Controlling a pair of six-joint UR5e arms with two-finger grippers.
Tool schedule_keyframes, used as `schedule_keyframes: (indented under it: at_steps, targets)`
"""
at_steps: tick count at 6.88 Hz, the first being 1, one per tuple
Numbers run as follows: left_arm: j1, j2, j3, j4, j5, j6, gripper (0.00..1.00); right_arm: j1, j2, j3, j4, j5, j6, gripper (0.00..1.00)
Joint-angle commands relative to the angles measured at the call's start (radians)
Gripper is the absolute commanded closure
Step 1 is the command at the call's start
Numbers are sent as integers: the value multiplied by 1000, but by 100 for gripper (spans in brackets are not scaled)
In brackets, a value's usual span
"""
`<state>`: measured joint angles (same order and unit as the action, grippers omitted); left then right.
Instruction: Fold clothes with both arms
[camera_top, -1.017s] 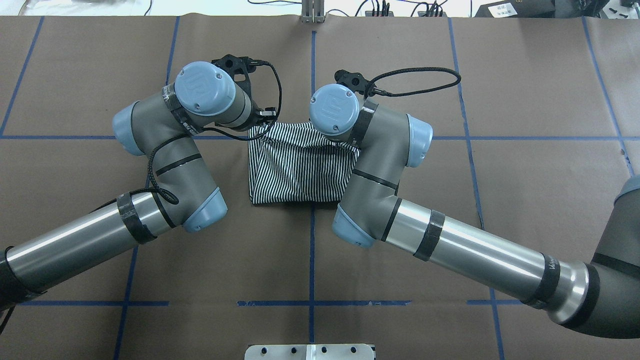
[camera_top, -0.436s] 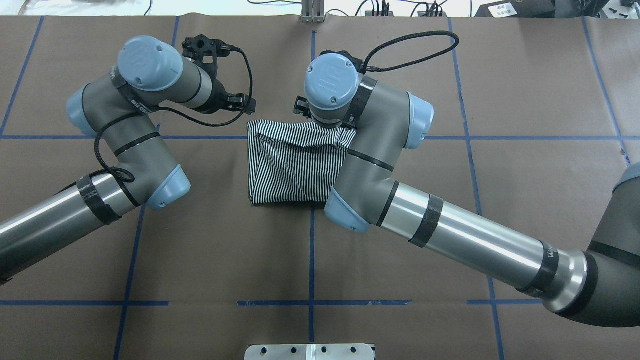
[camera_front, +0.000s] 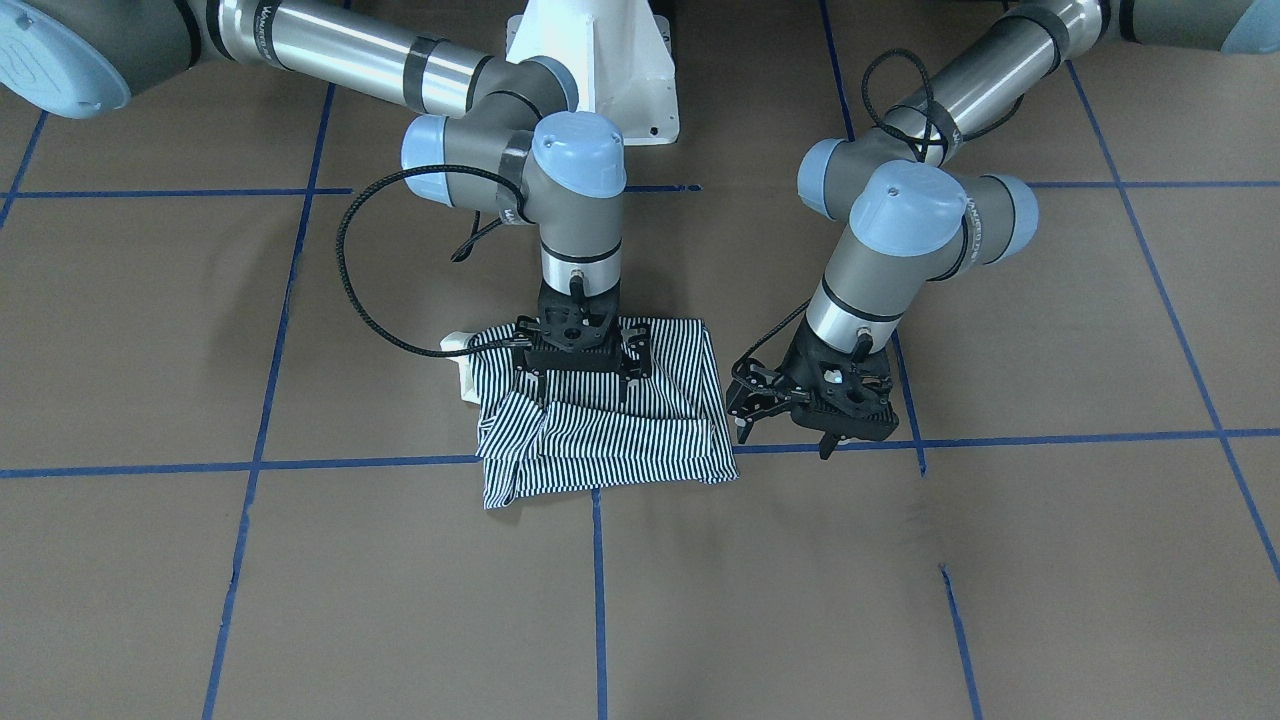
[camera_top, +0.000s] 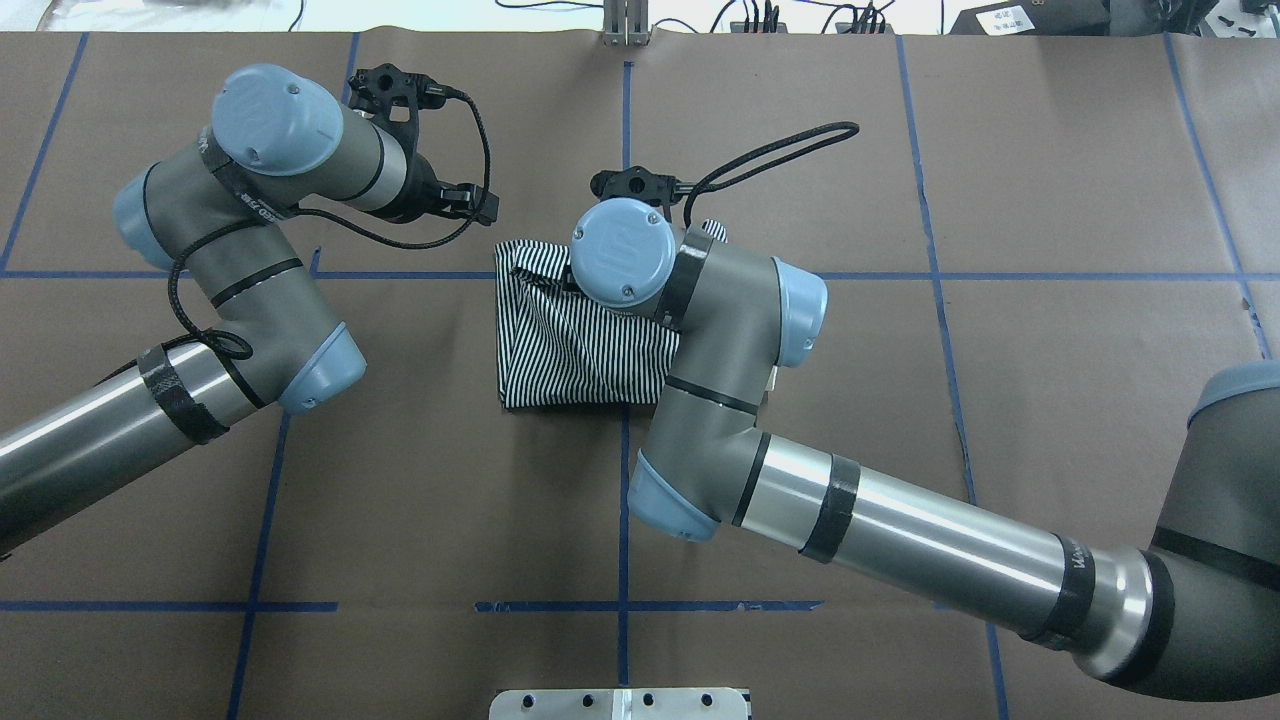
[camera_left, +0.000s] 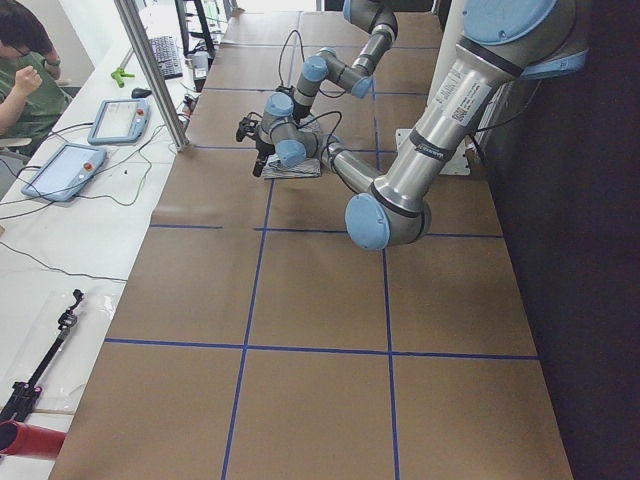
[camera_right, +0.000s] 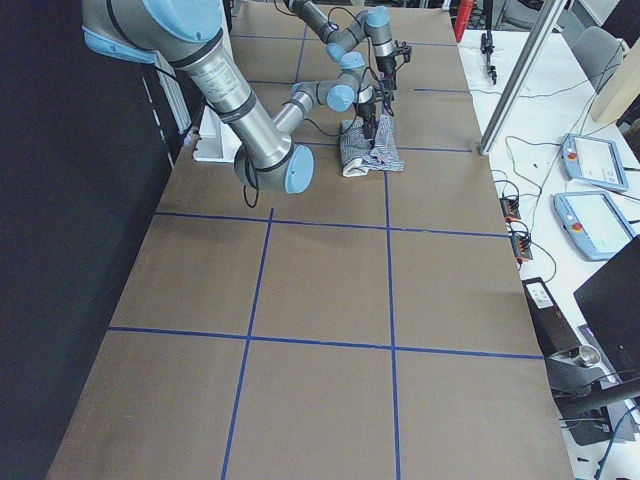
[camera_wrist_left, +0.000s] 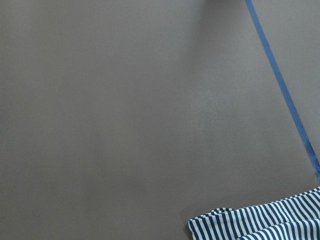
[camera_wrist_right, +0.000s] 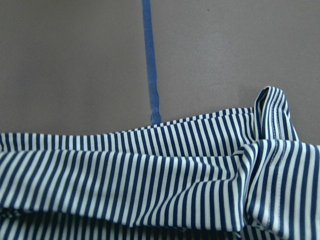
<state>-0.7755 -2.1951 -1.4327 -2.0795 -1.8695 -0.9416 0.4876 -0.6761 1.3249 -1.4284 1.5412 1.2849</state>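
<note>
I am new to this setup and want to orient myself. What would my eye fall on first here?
The striped shirt stands out first, folded into a rumpled packet in the middle of the brown table with its blue tape lines. The right gripper hangs directly over it with its jaws spread, while the left gripper hovers open beside it, off the cloth.

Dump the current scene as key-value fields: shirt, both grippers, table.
garment: striped polo shirt, folded into a rough rectangle, lying on the table, top layer wrinkled
right_arm: right gripper low over the shirt's middle, jaws spread; contact with the cloth unclear
left_arm: left gripper beside the shirt, off the cloth, over bare table, jaws spread, holding nothing
surface: table covered in brown paper with a blue tape grid
other_items_near_shirt: none visible
</note>
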Motion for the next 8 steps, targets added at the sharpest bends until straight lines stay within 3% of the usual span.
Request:
schedule_keyframes:
  at_steps: [1, 5, 7, 8]
  targets:
    - [-1, 1, 0, -1, 0, -3, 0, -18, 3, -27, -45, -32, -74, 0]
    - [-1, 1, 0, -1, 0, -3, 0, 20, 7, -81, -58, -38, -128, 0]
    - [1, 1, -2, -1, 0, -5, 0, 99, 126, -276, -55, -36, -182, 0]
    - [-1, 3, -11, -1, 0, -8, 0, 138, 138, -326, -50, -32, -225, 0]
